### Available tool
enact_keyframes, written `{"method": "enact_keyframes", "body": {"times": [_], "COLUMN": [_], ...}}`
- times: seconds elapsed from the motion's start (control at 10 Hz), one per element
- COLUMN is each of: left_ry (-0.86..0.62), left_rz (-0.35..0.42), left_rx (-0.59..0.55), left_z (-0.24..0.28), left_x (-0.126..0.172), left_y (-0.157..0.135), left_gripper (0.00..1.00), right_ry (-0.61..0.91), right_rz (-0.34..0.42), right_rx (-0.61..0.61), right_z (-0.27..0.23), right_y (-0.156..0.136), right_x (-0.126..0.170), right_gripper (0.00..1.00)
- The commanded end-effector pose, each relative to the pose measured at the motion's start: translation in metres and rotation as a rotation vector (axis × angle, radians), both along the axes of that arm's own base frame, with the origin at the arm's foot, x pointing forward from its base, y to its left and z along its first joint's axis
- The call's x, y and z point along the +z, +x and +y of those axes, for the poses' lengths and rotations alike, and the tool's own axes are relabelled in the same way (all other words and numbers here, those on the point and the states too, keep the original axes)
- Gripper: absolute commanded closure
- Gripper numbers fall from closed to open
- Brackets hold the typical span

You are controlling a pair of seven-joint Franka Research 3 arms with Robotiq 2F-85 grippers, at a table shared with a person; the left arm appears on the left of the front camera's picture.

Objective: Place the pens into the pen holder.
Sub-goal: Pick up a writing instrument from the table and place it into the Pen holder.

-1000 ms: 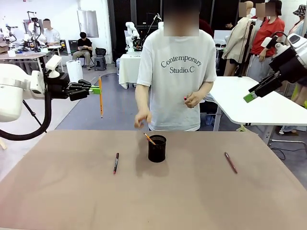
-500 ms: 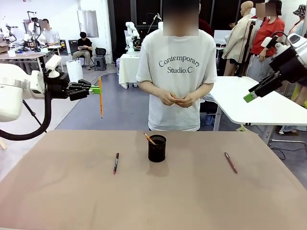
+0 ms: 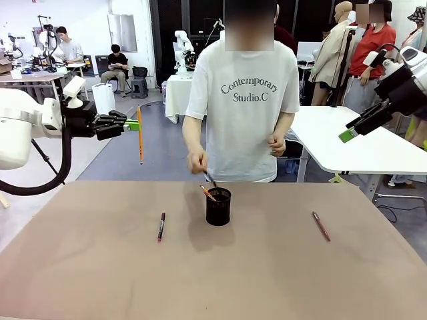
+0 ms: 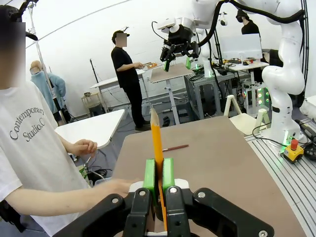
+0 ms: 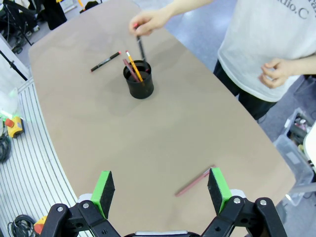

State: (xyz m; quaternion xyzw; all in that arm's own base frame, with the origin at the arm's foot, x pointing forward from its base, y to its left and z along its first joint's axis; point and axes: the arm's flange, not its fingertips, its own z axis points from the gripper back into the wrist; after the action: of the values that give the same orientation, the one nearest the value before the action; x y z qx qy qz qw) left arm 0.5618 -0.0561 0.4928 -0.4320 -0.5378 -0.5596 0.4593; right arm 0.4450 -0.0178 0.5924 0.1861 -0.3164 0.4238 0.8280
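Two green pads (image 4: 149,173) of the left gripper (image 4: 159,170) are clamped on the orange pencil (image 3: 140,137) near its top; it hangs vertical, high over the table's (image 3: 100,267) left side. The right gripper (image 5: 160,187) is held wide apart, empty. The pencil is judged light, stiff and slick; a mid-shaft grip would curb pivoting. A left pen (image 3: 161,227) and a right pen (image 3: 321,226) lie flat, flanking the pen holder (image 3: 218,207). The holder's contents and the person's hand (image 5: 148,20) lowering a held pen (image 5: 141,48) are shown from the right wrist; the mesh hides only the holder's inside in front.

The brown table (image 3: 100,280) bears the pen holder (image 3: 218,208), a left black pen with red ends (image 3: 161,227) and a right red pen (image 3: 321,226).
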Motion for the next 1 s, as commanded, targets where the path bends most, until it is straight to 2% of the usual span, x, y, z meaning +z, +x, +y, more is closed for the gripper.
{"method": "enact_keyframes", "body": {"times": [0.0,0.9], "left_ry": [0.000,0.000], "left_rz": [-0.004,-0.004], "left_rx": [0.000,0.000], "left_z": [0.0002,0.0002], "left_x": [0.0021,0.0021], "left_y": [0.0011,0.0011], "left_gripper": [1.00,1.00], "right_ry": [0.007,0.007], "right_rz": [-0.004,-0.004], "right_rx": [0.004,0.004], "right_z": [0.0002,0.0002], "right_y": [-0.0001,-0.0001], "right_x": [0.0013,0.0013], "right_gripper": [0.00,0.00]}}
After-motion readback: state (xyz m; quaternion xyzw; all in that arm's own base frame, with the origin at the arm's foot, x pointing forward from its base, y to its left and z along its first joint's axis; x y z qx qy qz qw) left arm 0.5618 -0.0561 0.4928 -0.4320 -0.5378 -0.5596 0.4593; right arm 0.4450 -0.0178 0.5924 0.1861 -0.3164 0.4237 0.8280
